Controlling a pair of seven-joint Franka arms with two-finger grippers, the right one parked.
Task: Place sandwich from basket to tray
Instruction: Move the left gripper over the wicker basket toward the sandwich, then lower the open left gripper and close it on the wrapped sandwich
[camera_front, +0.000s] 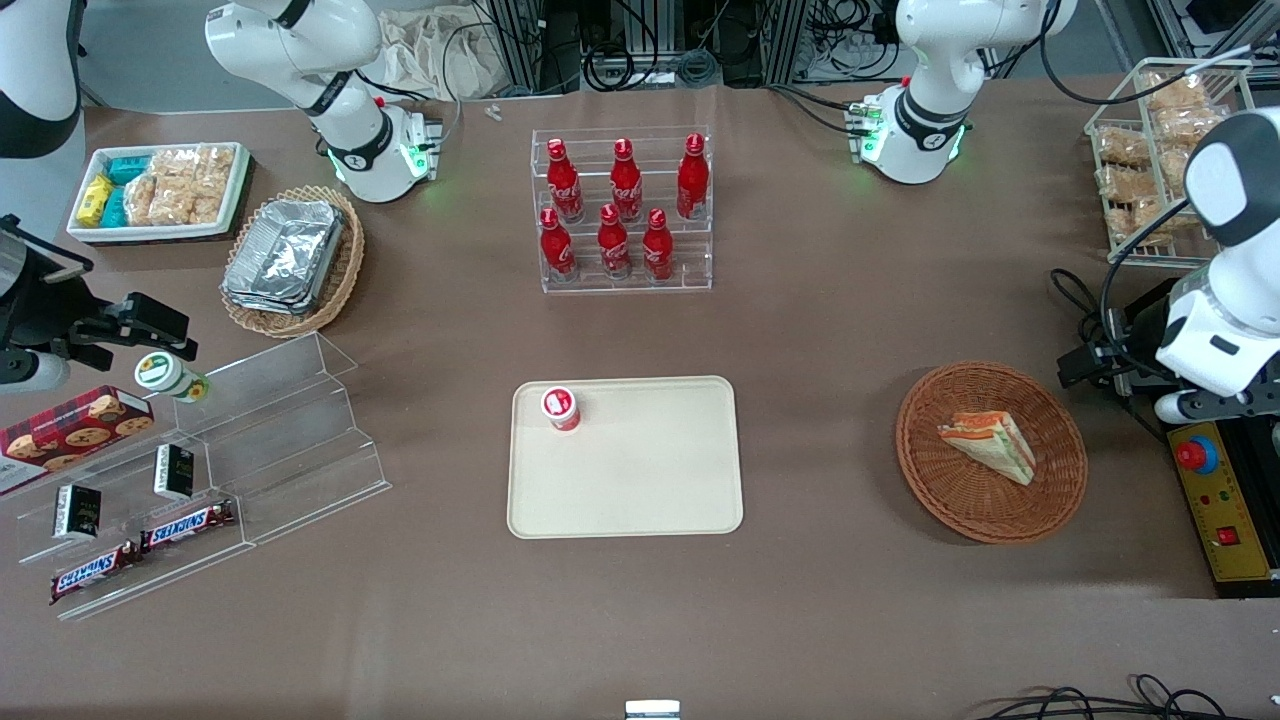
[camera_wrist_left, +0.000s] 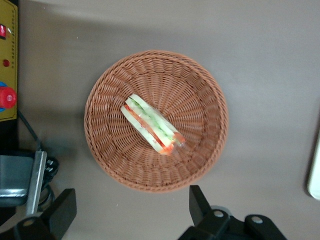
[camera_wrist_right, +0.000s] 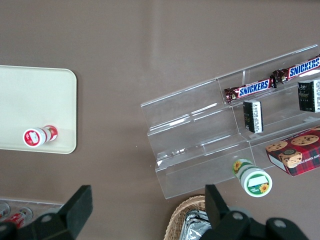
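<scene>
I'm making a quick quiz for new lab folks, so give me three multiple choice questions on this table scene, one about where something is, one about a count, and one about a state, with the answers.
1. Where is the sandwich?
A. On the tray
B. In the reddish-brown basket
C. In the acrylic bottle rack

2. How many red bottles stand in the acrylic rack?
A. Four
B. Six
C. Eight

3. What state is the left gripper in?
A. Shut on the sandwich
B. Open, holding nothing
C. Shut on the small jar

Answers:
1. B: the wedge lies in the basket, while the tray carries only a small red-and-white jar.
2. B: three bottles show in each of the rack's two rows.
3. B: the wrist view shows its fingers spread apart above the table beside the basket, with nothing between them.
</scene>
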